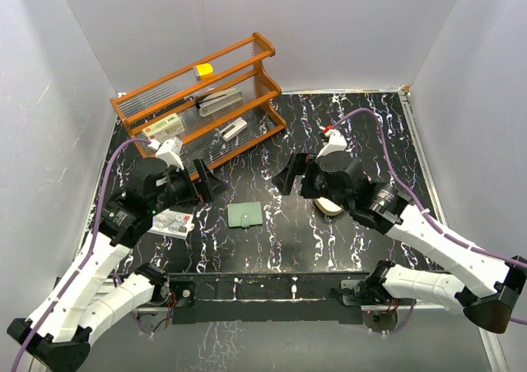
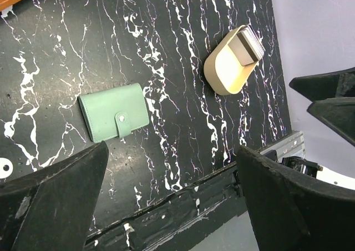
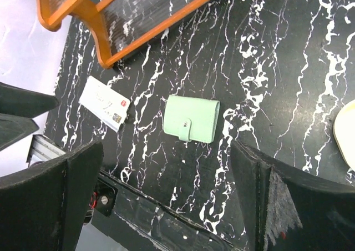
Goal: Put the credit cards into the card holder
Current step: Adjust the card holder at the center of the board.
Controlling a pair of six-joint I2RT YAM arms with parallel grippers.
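Both grippers, left point(image 1: 216, 183) and right point(image 1: 284, 174), hung spread wide, holding nothing. The holder point(image 1: 245, 214) lay snapped shut mid-table, the cards point(image 1: 173, 221) upright in the tray at its three o'clock. Thin as they were, jaws might tip them over rather than lift them.

Mint-green snap-closed card holder point(image 1: 245, 215) lies alone mid-table, bare black marbled tabletop point(image 1: 272, 141) on every side. White printed packet point(image 1: 174, 221) well to its left, partly under left arm. Orange wooden rack point(image 1: 198, 100) walls off far left corner. Tan oval tray point(image 2: 230, 68) sits right, beneath right arm. Left gripper point(image 1: 207, 183) and right gripper point(image 1: 290, 174) hang above, jaws wide.
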